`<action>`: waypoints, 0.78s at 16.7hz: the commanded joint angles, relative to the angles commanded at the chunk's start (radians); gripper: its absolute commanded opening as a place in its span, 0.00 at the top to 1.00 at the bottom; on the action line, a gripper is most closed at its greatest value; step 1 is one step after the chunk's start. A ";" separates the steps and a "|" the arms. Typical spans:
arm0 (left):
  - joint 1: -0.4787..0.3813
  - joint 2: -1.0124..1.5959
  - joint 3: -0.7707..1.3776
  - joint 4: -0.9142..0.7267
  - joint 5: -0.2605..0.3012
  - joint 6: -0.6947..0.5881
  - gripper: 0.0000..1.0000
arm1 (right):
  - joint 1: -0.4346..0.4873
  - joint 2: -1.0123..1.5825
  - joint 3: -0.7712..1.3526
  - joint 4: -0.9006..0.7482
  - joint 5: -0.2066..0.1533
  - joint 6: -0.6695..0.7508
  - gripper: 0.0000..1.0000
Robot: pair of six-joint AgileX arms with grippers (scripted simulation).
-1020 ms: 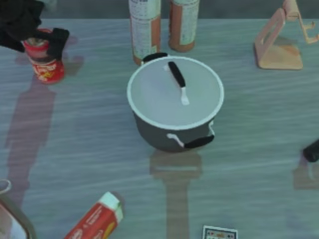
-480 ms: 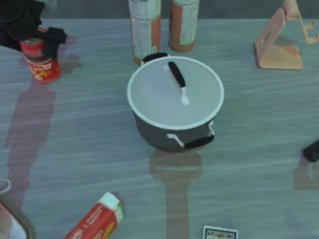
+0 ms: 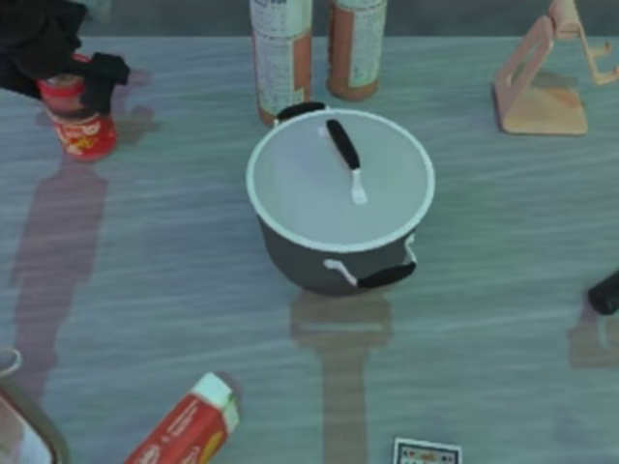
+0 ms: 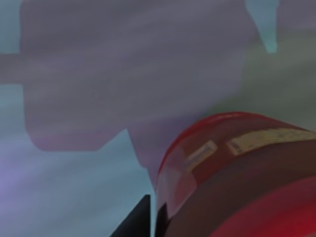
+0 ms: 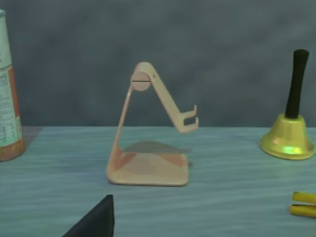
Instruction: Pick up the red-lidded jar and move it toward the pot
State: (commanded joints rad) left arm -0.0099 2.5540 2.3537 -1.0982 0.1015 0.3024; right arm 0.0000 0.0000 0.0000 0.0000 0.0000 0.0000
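One view only, the right wrist's, shows a brass bell (image 5: 288,139). Far left, the left gripper (image 3: 73,75) clamps the red-lidded jar (image 3: 82,130), well apart from the pot (image 3: 338,198).

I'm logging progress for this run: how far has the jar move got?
Done: the left gripper is shut on the red-lidded jar at the table's far left. In hand: the lift; whether the jar is off the table is unclear. Left: carrying it right toward the pot, which stands apart at the centre. The right gripper is parked at the right edge.
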 joint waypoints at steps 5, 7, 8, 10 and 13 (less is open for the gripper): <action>0.002 -0.004 -0.003 0.000 -0.001 0.001 1.00 | 0.000 0.000 0.000 0.000 0.000 0.000 0.00; 0.005 -0.040 -0.039 -0.003 -0.003 0.001 1.00 | 0.000 0.000 0.000 0.000 0.000 0.000 0.00; 0.007 -0.075 -0.072 -0.005 -0.004 0.001 1.00 | 0.000 0.000 0.000 0.000 0.000 0.000 0.00; 0.010 -0.173 -0.160 -0.012 -0.006 0.003 1.00 | 0.000 0.000 0.000 0.000 0.000 0.000 0.00; 0.018 -0.353 -0.312 -0.028 -0.006 0.004 1.00 | 0.000 0.000 0.000 0.000 0.000 0.000 0.00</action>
State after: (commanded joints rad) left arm 0.0083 2.2009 2.0412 -1.1258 0.0950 0.3065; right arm 0.0000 0.0000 0.0000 0.0000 0.0000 0.0000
